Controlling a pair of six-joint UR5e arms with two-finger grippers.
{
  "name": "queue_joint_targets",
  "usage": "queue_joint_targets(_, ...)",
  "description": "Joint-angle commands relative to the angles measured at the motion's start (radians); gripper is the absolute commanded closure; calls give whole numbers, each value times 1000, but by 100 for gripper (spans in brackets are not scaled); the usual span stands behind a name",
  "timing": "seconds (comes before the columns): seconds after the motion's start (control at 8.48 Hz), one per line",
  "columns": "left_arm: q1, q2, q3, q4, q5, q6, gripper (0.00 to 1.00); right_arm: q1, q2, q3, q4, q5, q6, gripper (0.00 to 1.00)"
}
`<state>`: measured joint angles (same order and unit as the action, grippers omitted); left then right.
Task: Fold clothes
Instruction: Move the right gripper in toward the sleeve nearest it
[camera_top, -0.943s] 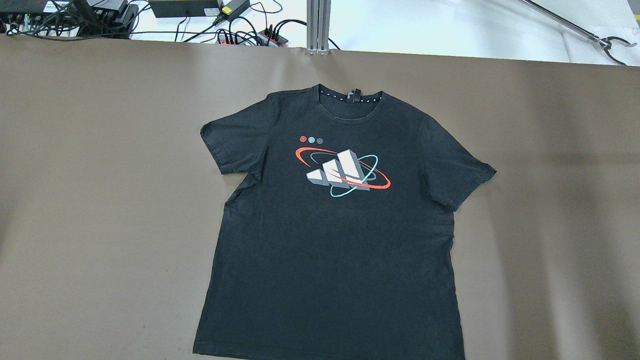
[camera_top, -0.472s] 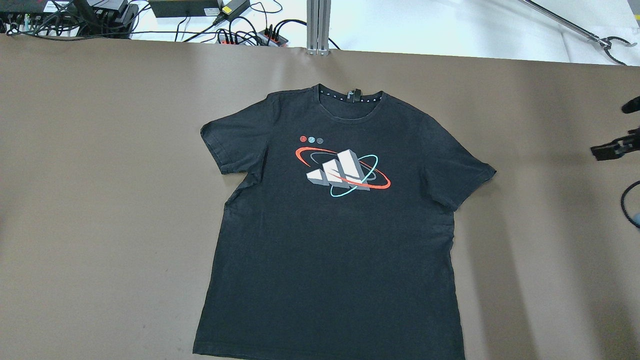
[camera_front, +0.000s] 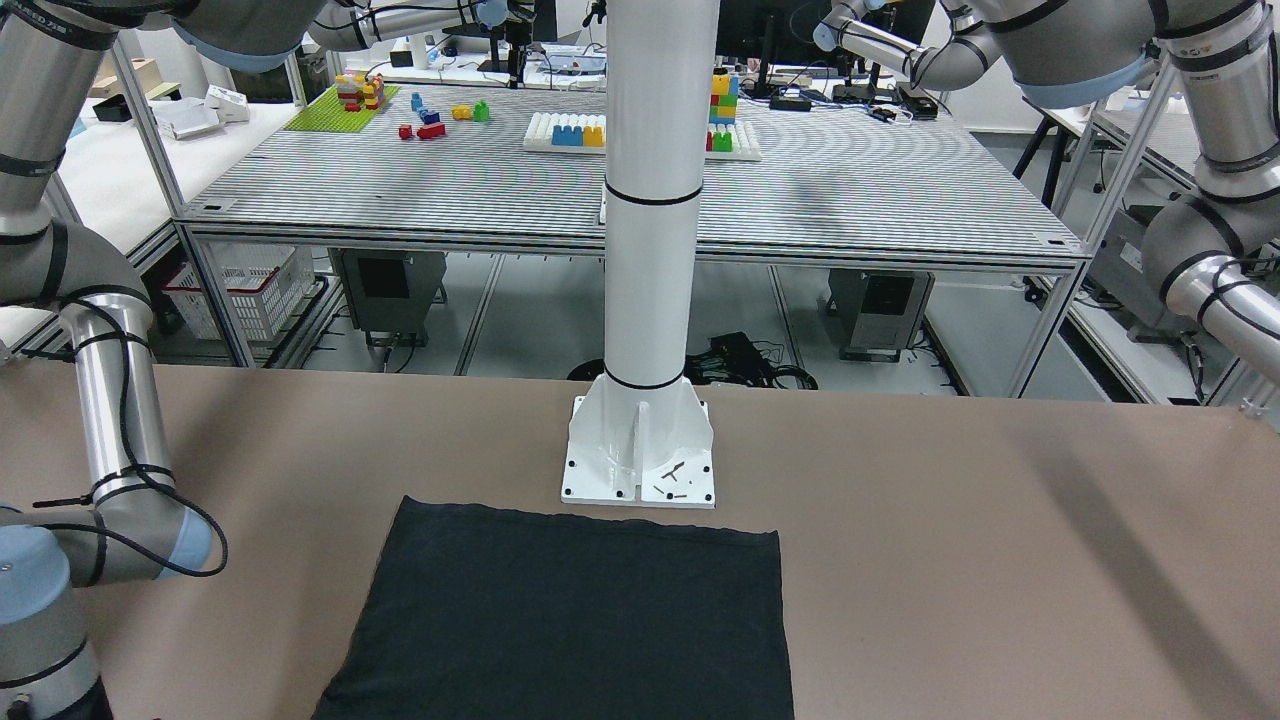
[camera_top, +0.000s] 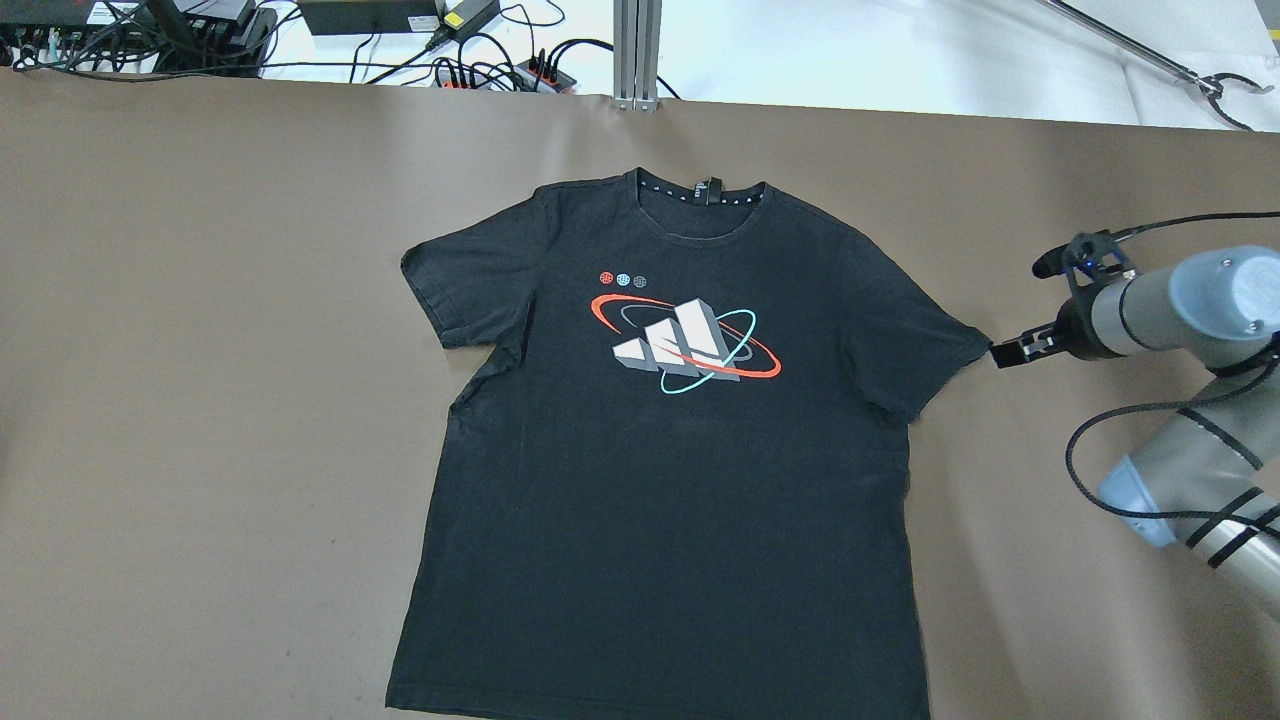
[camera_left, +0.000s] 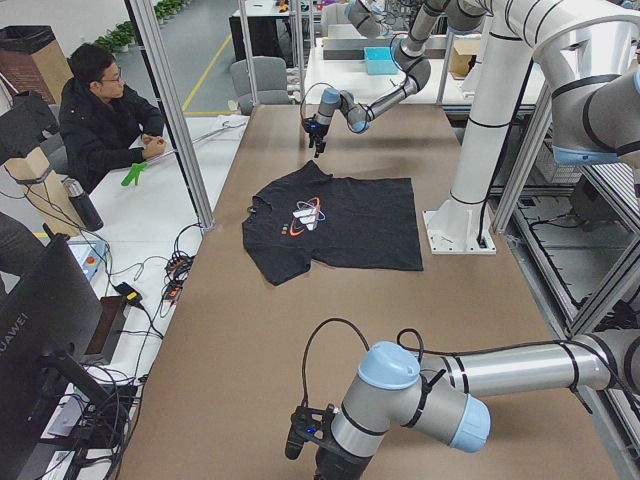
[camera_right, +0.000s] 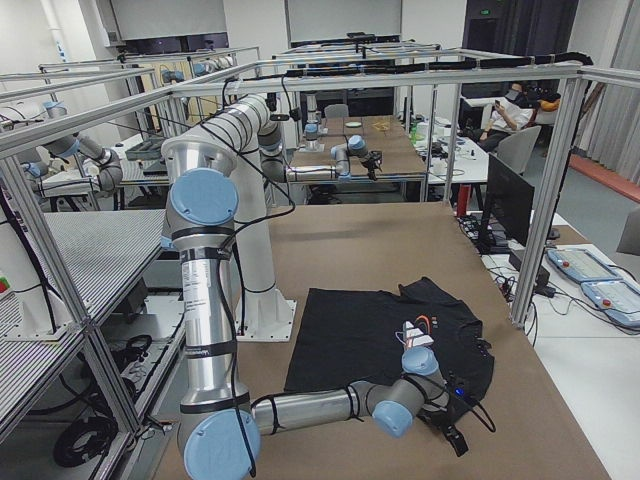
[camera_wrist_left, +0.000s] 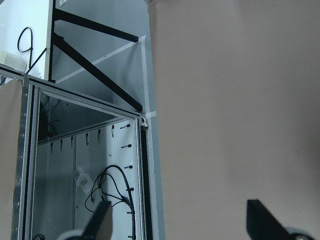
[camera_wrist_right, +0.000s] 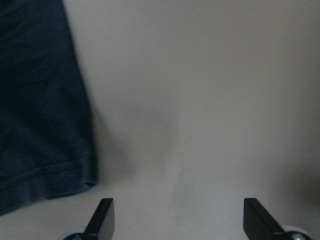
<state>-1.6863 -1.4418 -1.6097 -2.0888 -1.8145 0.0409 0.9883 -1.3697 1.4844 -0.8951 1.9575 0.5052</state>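
Nothing has come in on the left: the left gripper (camera_wrist_left: 177, 210) hangs over the table's (camera_top: 200, 400) edge, fingers spread wide, empty. The T-shirt (camera_top: 660, 480) has not shifted and lies flat mid-table. On the right, the right gripper (camera_top: 1005, 354) has swung in from the edge and now sits just beside the sleeve (camera_top: 930, 350) tip, fingers wide, holding nothing. I judge a first grab at that sleeve is near. The shirt is black, short-sleeved and front up, collar (camera_top: 700, 195) away from the robot. A red, white and turquoise print (camera_top: 685, 345) is on its chest, and creases are few.
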Motion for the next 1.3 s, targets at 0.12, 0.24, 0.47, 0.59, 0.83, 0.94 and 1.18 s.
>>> queue_joint_targets(0.12, -1, 1, -2, 0, 1, -1, 6, -74, 57, -68, -1, -46, 29, 20)
queue_joint_targets(0.24, -1, 1, -4, 0, 1, -1, 6, -62, 57, -67, 1, -42, 23, 21)
queue_joint_targets(0.47, 0, 3, -4, 0, 1, -24, 6, -33, 54, -53, 2, -23, 9, 21)
queue_joint_targets(0.59, 0, 4, -6, -2, 1, -24, 6, -13, 52, -47, 1, -2, 9, 21)
queue_joint_targets(0.83, 0, 6, -7, -8, 1, -30, 6, -13, 57, -56, -5, -2, 10, 24)
queue_joint_targets(0.94, 0, 8, -7, -14, 1, -32, 6, -14, 61, -67, -4, -5, 12, 25)
queue_joint_targets(1.18, 0, 8, -6, -14, 1, -32, 6, -16, 60, -67, -1, -5, 12, 34)
